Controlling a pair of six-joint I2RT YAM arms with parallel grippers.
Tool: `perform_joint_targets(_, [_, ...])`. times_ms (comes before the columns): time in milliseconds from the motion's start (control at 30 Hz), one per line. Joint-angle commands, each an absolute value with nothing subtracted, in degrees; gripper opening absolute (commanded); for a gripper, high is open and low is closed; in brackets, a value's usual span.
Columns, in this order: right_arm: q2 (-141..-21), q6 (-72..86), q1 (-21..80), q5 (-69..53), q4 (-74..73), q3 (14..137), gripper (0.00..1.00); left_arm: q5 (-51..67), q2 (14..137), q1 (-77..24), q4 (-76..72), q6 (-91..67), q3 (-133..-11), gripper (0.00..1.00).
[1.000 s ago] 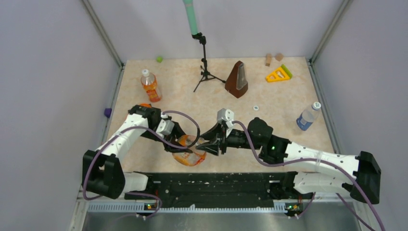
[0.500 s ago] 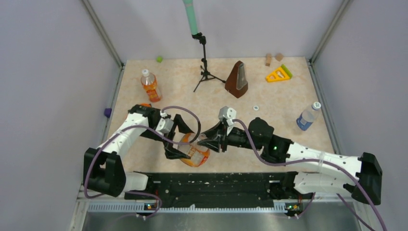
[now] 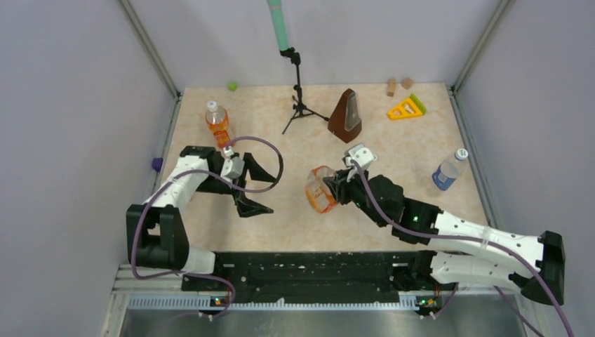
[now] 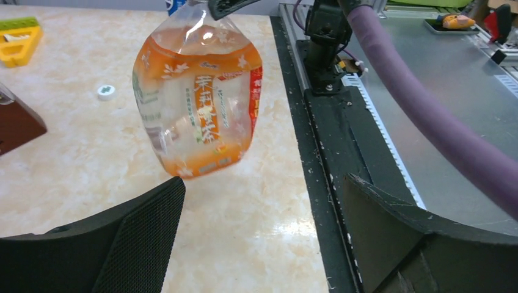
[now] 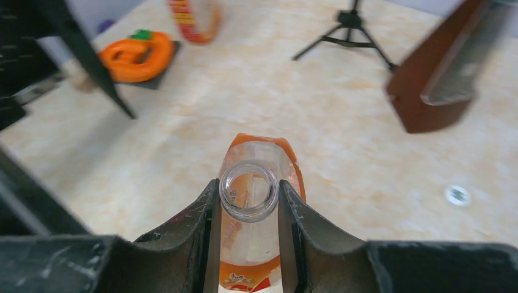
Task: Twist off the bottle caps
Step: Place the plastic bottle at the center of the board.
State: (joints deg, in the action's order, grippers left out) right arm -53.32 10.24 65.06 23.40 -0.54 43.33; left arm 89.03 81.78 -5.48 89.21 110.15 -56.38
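Your right hand [image 5: 248,198]: pinching the open neck of the squat clear plastic orange-labelled bottle [image 4: 198,104].
Your left hand [image 4: 262,183]: spread wide, empty; that bottle ahead.

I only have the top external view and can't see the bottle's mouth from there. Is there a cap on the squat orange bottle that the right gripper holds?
Observer: No. The right wrist view looks straight into the open mouth of the squat orange bottle. The right gripper pinches its neck.
Operator: Any loose cap around?
Observer: Yes, a small white cap lies on the table, apart from the bottle.
Operator: Is the left gripper holding anything?
Observer: No. In the left wrist view the left gripper is open, with nothing between its fingers.
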Motion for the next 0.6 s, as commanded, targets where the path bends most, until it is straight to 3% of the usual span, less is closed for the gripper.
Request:
perform_joint_targets(0, [-51.86,11.09,63.99,46.94,-8.74,48.51,0.00,96.04,76.48,-4.31,90.90,106.03,-61.73,0.98])
perform_joint_targets(133, [-51.42,11.67,60.16,49.41,-11.90,50.12,0.00,96.05,69.22,-4.73,90.97,91.78,-68.35,0.98])
perform_joint_targets(267, [-49.26,11.99,59.28,48.86,-11.65,49.65,0.00,95.82,59.84,-3.06,90.96,88.44,-71.77,0.98])
perform_joint_targets(567, [-45.78,16.31,59.20,45.55,-14.37,49.21,0.00,95.64,52.62,17.34,91.05,89.03,-73.70,0.98])
